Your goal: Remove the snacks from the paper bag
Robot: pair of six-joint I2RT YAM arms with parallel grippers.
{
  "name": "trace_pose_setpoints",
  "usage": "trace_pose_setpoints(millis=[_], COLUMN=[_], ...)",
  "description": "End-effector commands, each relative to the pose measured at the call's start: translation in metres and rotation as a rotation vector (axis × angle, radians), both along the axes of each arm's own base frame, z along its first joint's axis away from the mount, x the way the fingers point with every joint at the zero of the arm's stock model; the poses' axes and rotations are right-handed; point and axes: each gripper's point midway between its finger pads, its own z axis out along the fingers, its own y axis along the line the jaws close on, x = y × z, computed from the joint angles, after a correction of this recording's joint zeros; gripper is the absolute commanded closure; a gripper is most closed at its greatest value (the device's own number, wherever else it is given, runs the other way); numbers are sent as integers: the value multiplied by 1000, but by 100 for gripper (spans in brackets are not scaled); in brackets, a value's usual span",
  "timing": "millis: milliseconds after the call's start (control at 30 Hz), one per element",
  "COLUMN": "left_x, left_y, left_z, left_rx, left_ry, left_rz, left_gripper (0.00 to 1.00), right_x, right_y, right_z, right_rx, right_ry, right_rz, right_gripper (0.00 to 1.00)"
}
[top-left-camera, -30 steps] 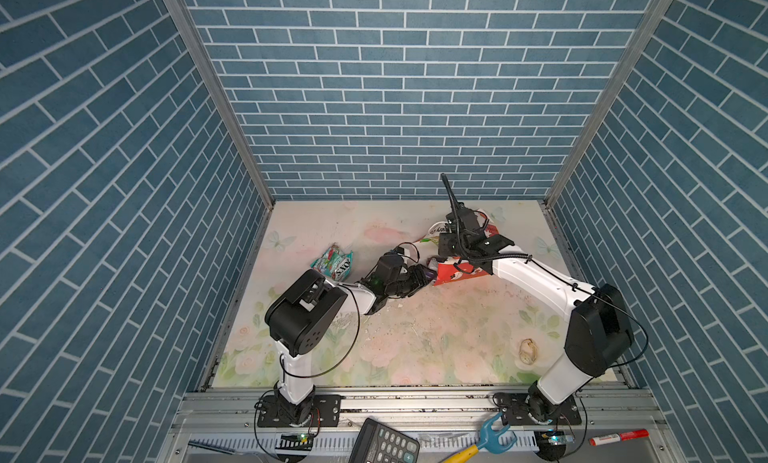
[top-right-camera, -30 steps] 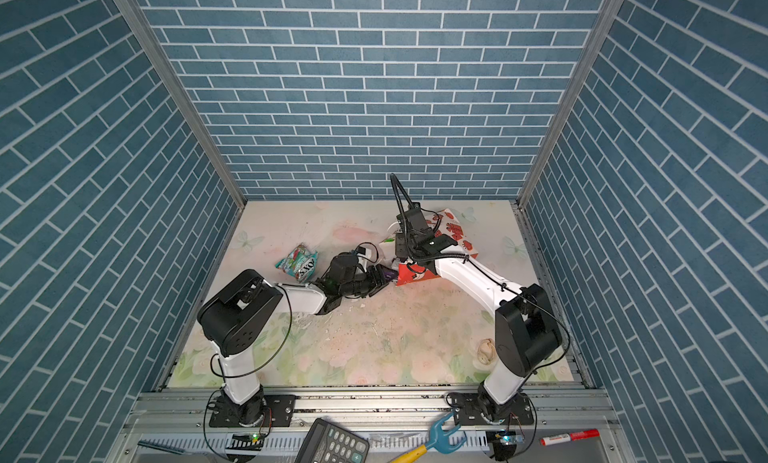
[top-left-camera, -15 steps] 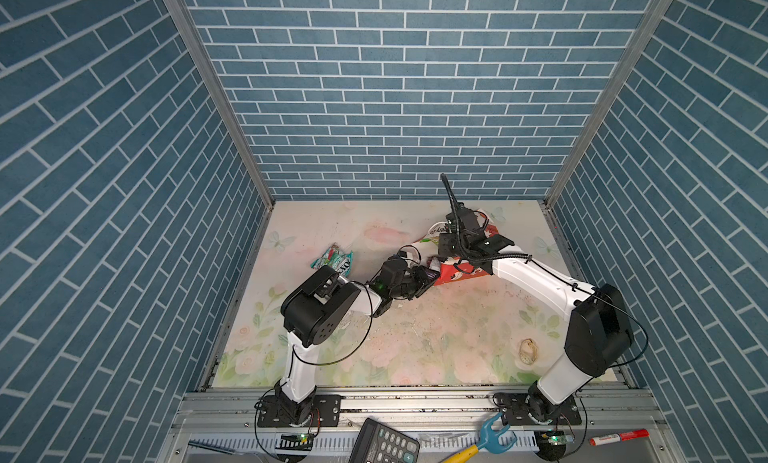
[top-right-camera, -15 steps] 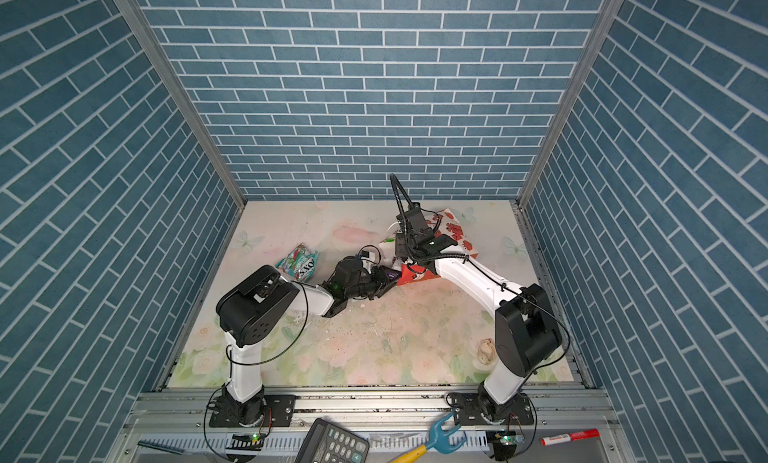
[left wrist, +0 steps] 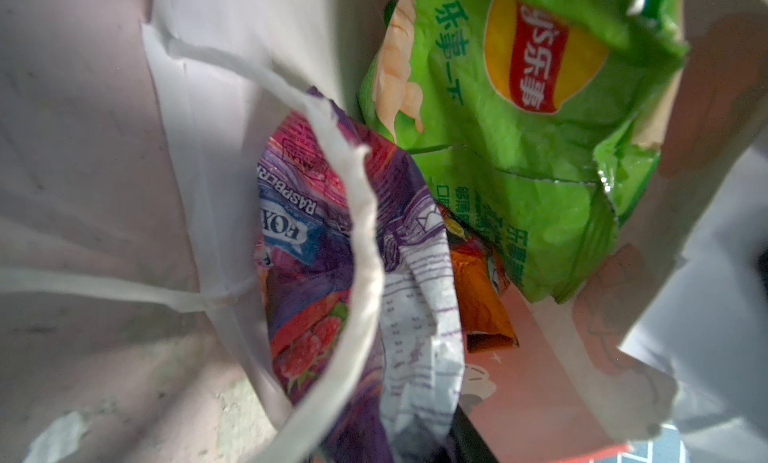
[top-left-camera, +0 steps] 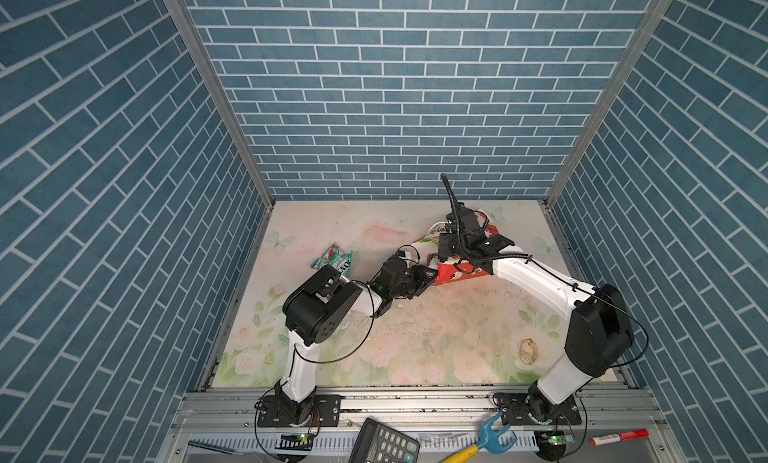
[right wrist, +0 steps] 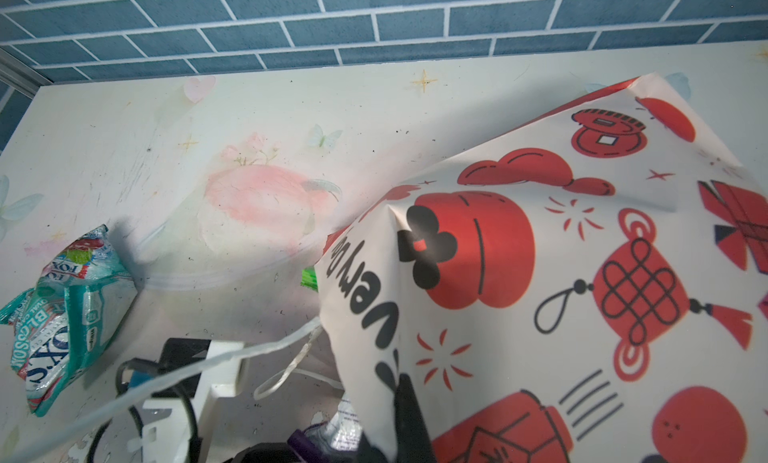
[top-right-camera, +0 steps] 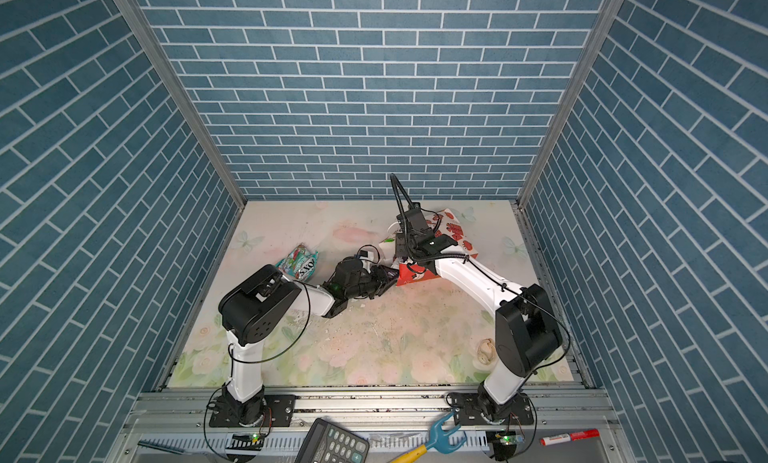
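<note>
A teal packet (top-left-camera: 332, 260) (top-right-camera: 300, 263) printed "FOX'S" lies alone on the floral worktop (top-left-camera: 374, 232), left of centre in both top views and clear of everything else. Just to its right the left arm reaches low across the worktop, and the left pincer (top-left-camera: 427, 275) (top-right-camera: 386, 279) sits at the open mouth of the paper bag (top-left-camera: 459, 272) (top-right-camera: 453, 229). Its jaws are apart.

The left wrist view looks into that mouth. A purple packet (left wrist: 316, 249) marked "RASPBERRY" is at centre, with a white cord handle (left wrist: 365, 232) looped across it. A bright green packet (left wrist: 519, 108) fills the upper right, and an orange packet (left wrist: 478, 299) is wedged between the two.

The bag lies on its side right of centre, red side panel facing the camera. The right pincer (top-left-camera: 441, 255) (right wrist: 405, 423) is closed tight on the rim of the bag's upper panel, holding it up off the worktop. A pale ring (top-left-camera: 528, 351) rests at lower right, well apart from the bag.
</note>
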Motion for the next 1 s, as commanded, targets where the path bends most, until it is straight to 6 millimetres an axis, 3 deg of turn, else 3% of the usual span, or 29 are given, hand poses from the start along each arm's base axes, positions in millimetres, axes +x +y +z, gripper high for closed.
trace_pose_setpoints(millis=[0, 400, 633, 967], left_x=[13, 21, 23, 25], left_y=[5, 1, 11, 37], left_z=[-6, -1, 9, 50], left_rx=[32, 86, 141, 311], left_ry=[-31, -61, -100, -261], left_rz=[28, 16, 22, 49], left_gripper=[59, 92, 100, 100], right_x=[-14, -14, -13, -15], right_y=[7, 10, 9, 6], right_z=[8, 8, 7, 7], right_rx=[45, 54, 51, 36], right_ry=[15, 16, 17, 15], right_rz=[20, 24, 24, 25], right_gripper=[100, 100, 100, 100])
